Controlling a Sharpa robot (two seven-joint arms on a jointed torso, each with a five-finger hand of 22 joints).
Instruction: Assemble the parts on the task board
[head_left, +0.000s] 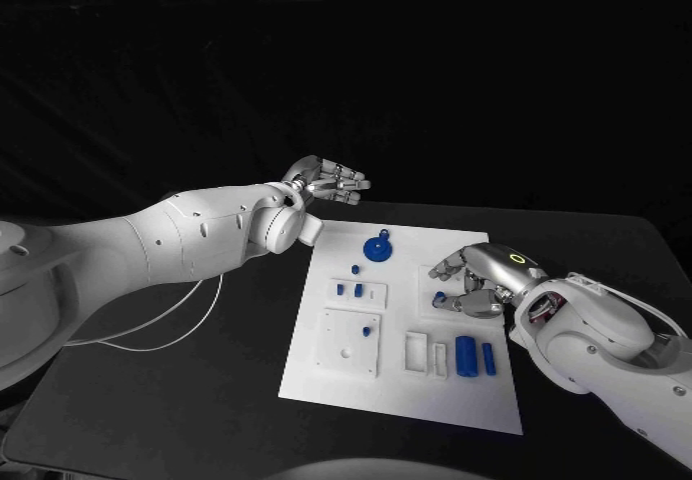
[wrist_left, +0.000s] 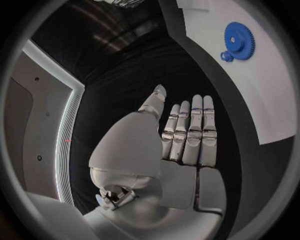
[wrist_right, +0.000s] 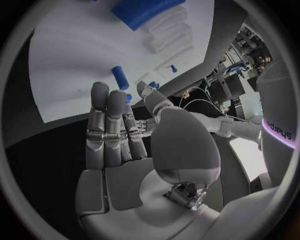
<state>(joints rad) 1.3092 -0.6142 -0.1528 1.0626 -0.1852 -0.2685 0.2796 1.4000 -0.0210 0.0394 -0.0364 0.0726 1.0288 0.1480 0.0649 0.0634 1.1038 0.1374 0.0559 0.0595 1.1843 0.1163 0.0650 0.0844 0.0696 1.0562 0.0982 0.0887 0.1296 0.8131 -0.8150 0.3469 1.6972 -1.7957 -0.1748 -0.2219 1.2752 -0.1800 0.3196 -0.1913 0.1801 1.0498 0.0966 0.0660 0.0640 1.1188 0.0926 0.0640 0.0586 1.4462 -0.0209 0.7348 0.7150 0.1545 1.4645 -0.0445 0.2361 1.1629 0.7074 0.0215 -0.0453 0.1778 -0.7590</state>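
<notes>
On the black table (head_left: 216, 400) lies the white board (head_left: 418, 395). From above, the left hand (head_left: 326, 181) hangs past the board's far left corner, fingers nearly straight, empty. The right hand (head_left: 473, 280) rests at the board's right edge over a small blue part; I cannot tell if it grips.

From the left wrist, the fingers (wrist_left: 189, 135) are straight and hold nothing; a blue gear (wrist_left: 239, 41) lies on the board.

From the right wrist, the fingers (wrist_right: 111, 125) reach toward a blue peg (wrist_right: 120, 77).

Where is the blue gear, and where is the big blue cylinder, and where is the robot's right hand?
blue gear (head_left: 378, 248), head view, on the toothed disc's face.
big blue cylinder (head_left: 466, 355), head view, midway along its side.
right robot hand (head_left: 477, 282), head view, on the back of the hand.
</notes>
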